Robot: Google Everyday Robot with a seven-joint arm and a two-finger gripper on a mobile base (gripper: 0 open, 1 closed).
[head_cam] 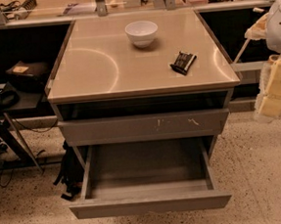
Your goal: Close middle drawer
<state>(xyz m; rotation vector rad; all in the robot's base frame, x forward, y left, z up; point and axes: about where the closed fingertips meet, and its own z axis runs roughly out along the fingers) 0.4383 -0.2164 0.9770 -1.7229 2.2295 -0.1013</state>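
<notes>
The middle drawer point(149, 205) is pulled far out of the cabinet; its plain grey front faces me and its grey box interior point(145, 167) is empty. Above it, the top drawer front point(142, 127) with pale scratch marks stands out a little from the cabinet. The lowest front is hidden beneath the open drawer. My gripper point(275, 90), pale yellow, hangs at the right edge of the view, level with the cabinet top and well to the right of the drawers, touching nothing.
The counter top point(102, 68) carries a white bowl point(141, 33) and a small black object point(183, 62). A black bag point(70, 176) lies on the floor left of the cabinet. A dark stand with gear point(1, 96) is at far left.
</notes>
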